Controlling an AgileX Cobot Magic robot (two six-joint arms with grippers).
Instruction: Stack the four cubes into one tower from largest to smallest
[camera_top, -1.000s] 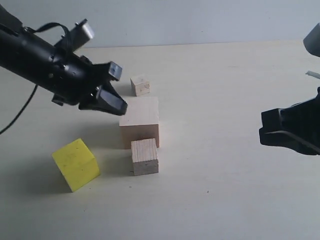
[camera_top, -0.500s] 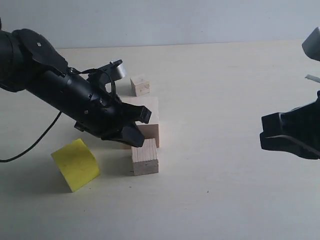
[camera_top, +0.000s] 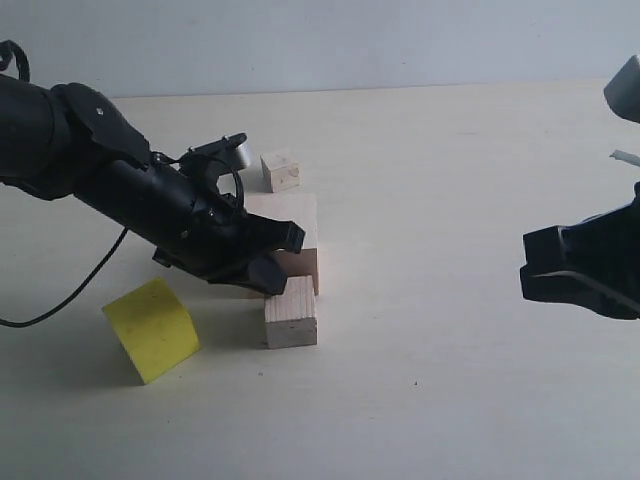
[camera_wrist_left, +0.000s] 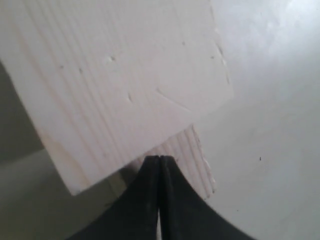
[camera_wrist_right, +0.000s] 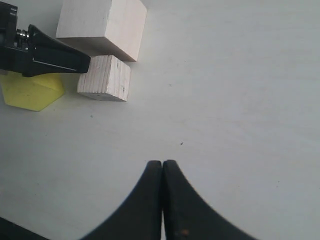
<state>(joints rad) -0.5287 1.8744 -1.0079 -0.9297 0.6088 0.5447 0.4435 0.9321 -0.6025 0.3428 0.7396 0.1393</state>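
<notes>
Soft even light, blurry left-wrist close-up.

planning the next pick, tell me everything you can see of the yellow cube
The yellow cube is bright, plain yellow with a matt, painted look and crisp edges. It rests flat on the pale table, turned so that one vertical edge faces the exterior camera. It stands alone, clearly apart from the small wood cube on its right in that view. Only the table touches it.
</notes>
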